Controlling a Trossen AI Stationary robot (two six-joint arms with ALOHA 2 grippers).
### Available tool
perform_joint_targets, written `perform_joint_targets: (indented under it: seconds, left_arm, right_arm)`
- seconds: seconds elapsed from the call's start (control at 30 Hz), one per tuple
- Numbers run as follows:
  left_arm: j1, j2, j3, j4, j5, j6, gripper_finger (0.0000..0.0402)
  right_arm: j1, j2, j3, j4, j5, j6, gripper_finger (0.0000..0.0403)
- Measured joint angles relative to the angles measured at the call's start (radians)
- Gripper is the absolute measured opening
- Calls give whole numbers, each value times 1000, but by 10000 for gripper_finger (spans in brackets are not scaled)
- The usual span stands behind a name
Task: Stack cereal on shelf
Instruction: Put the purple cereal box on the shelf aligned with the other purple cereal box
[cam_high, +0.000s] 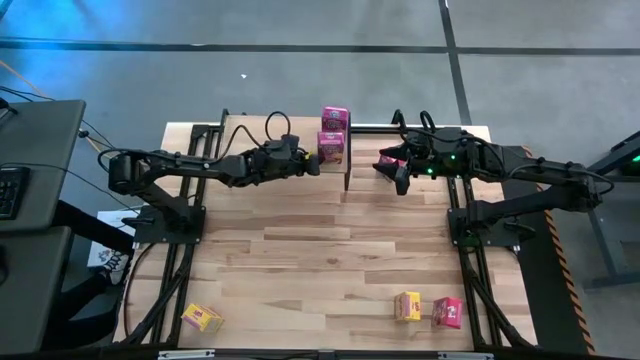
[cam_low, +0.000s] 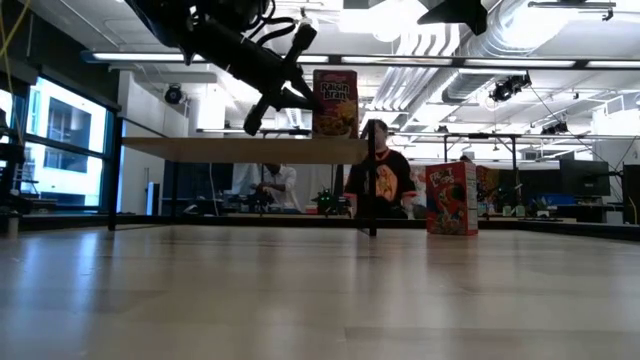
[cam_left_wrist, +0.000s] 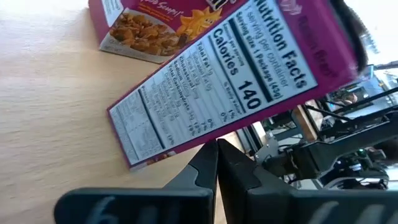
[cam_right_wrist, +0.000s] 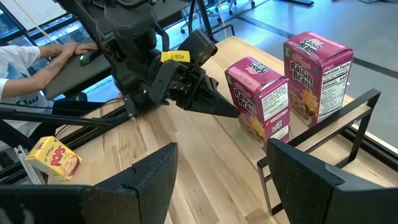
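Now, operator, your readout:
Left gripper (cam_high: 315, 163): fingers pressed together on nothing, tips just beside the nearer pink box, over the shelf top.
Right gripper (cam_high: 399, 181): you see its fingers spread wide in the right wrist view, empty, hovering beside the shelf's right end.
Shelf (cam_high: 285, 135): at the table's far side, between your two arms.
Pink boxes on shelf: two upright, side by side, nearer (cam_right_wrist: 260, 104) and farther (cam_right_wrist: 318, 61).
Pink box by right arm (cam_high: 388, 158): standing upright on the table.
Front of table: yellow box (cam_high: 203, 318) at left; yellow box (cam_high: 407, 305) and pink box (cam_high: 447, 312) together at right.
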Motion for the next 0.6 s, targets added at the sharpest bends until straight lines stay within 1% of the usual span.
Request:
perform_joint_targets:
  seconds: [0.37, 0.5, 0.6]
  left_arm:
    - [6, 11, 0, 46, -1, 0, 0]
    - [5, -2, 0, 4, 39, 10, 0]
    - [-2, -46, 0, -62, 58, 45, 0]
  right_arm:
    - [0, 0, 0, 5, 17, 0, 241]
    - [0, 0, 0, 5, 17, 0, 241]
    - [0, 0, 0, 5, 17, 0, 241]
